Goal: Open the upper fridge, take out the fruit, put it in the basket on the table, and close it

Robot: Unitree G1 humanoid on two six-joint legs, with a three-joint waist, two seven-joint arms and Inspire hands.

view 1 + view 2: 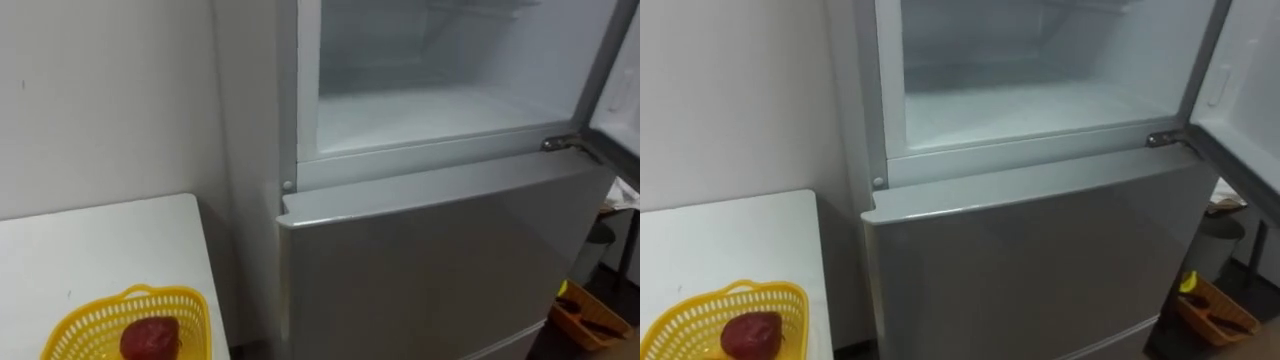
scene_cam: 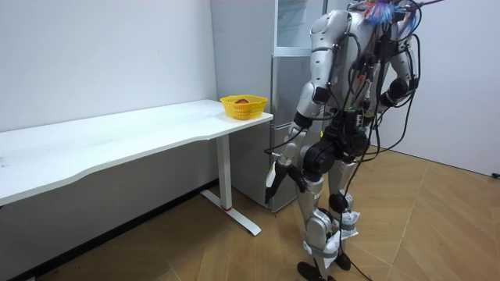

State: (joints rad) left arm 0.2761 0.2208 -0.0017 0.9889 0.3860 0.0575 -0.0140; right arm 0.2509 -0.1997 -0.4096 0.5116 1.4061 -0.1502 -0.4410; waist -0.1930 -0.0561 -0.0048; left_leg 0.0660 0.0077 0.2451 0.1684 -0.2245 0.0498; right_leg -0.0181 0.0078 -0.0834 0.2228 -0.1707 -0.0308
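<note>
White table (image 1: 100,240) stands left of the fridge (image 1: 440,260), whose top door (image 1: 1248,80) is wide open. On the table sits a yellow basket (image 1: 95,315) with a red lump of food (image 1: 150,338) inside. Facing the fridge, the robot's left hand (image 2: 275,176) hangs low and holds nothing I can see; I cannot tell if it is open or closed.

1 fridge (image 1: 430,270), 1 table (image 1: 100,250), 1 yellow basket (image 1: 90,325), 1 red item (image 1: 150,338)

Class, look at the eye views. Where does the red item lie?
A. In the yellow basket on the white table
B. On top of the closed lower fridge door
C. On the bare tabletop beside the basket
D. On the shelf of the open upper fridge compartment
A: the red item lies inside the yellow basket on the white table; nothing shows on the visible shelf of the open upper fridge compartment.
</note>
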